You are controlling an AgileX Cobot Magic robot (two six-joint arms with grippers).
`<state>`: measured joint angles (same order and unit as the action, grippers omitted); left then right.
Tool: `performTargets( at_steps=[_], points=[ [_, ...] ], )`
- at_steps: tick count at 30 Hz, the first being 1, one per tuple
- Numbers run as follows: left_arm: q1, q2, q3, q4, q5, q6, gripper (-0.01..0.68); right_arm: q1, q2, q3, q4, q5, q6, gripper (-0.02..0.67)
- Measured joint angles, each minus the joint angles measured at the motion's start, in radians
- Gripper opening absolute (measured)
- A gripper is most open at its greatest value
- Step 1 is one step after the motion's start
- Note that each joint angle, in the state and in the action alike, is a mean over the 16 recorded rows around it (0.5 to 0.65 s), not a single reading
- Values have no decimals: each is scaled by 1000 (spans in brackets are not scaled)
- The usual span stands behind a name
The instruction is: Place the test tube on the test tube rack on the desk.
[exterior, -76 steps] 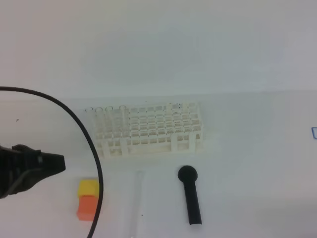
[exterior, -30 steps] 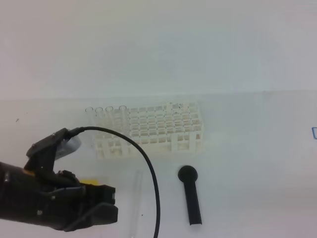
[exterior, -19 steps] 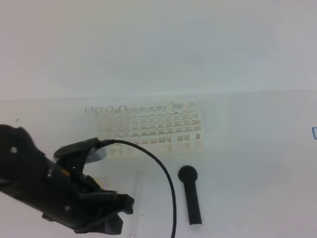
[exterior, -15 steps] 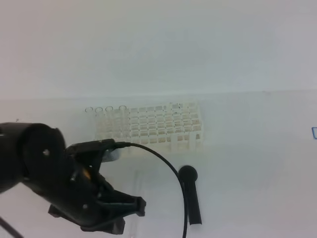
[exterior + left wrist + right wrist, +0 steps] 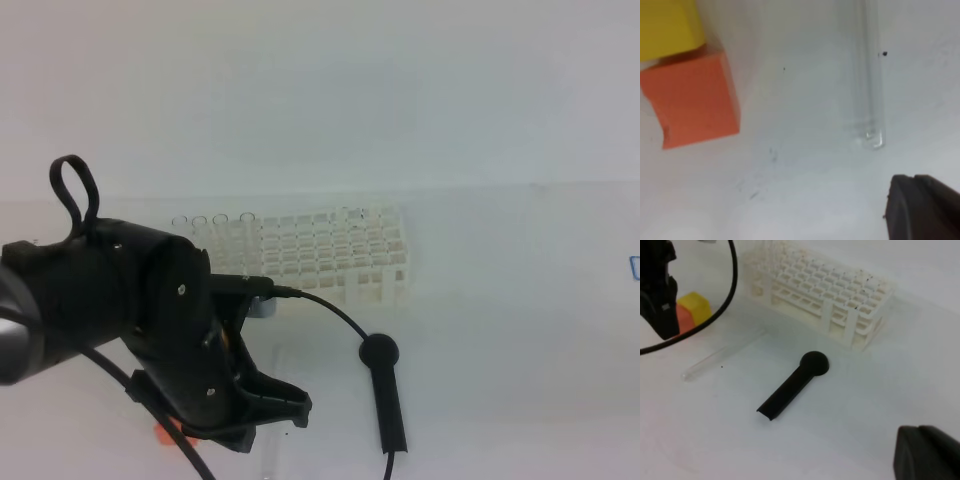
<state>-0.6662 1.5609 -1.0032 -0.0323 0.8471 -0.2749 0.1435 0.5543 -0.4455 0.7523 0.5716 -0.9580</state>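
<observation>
The test tube [image 5: 867,75] lies flat on the white desk [image 5: 500,330], clear and empty, its rounded end toward my left gripper [image 5: 913,181]. That gripper is shut, holds nothing, and hovers just short of the tube's end, slightly to its right. In the exterior high view my left arm [image 5: 150,320] covers only the middle of the tube [image 5: 272,458]. The white test tube rack [image 5: 310,258] stands behind it. In the right wrist view the tube [image 5: 722,356] lies left of the rack [image 5: 820,290]. My right gripper [image 5: 919,431] is shut and empty, far off at the near right.
A black round-headed stick [image 5: 385,395] lies right of the tube. An orange block [image 5: 695,100] with a yellow block [image 5: 667,22] behind it sits left of the tube. Several clear tubes [image 5: 212,235] stand in the rack's left end. A cable [image 5: 330,315] trails from the left arm.
My left arm has swung in from the left edge, over the blocks, and now hangs above the lying tube. The tube, rack and stick have not moved.
</observation>
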Motion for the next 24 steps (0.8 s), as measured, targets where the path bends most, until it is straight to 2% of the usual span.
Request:
performTargets(
  at_steps=[6, 18, 24],
  points=[
    [0, 16, -10, -2, -22, 18, -1, 25, 11, 0, -6, 14, -14, -1],
    [0, 17, -11, -1, -31, -86, 3, 53, 12, 0, -9, 14, -28, -1],
    [0, 17, -10, 4, -27, -131, 41, 60, 12, 0, -9, 14, -29, -1]
  ],
)
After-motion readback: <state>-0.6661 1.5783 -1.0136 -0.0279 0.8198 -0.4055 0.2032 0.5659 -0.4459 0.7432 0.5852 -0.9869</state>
